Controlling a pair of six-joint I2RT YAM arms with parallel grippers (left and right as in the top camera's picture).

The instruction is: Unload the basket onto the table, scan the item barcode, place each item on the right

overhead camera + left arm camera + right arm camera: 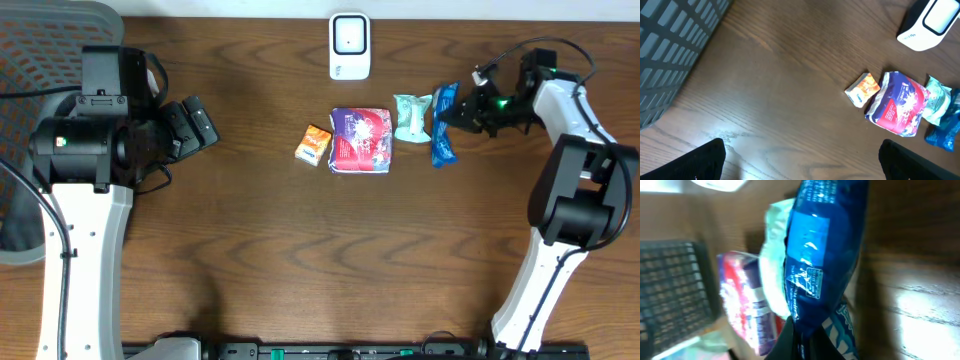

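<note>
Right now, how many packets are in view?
4, in a row below the white scanner: orange packet at left, purple-red pack, mint-green packet, then blue packet at right, pinched by the right gripper. None appear hidden.

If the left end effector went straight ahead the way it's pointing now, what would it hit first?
Probably nothing but the table: the open left end effector faces bare wood, and the orange packet and white scanner lie to the right of its line. Depth is hard to judge.
</note>
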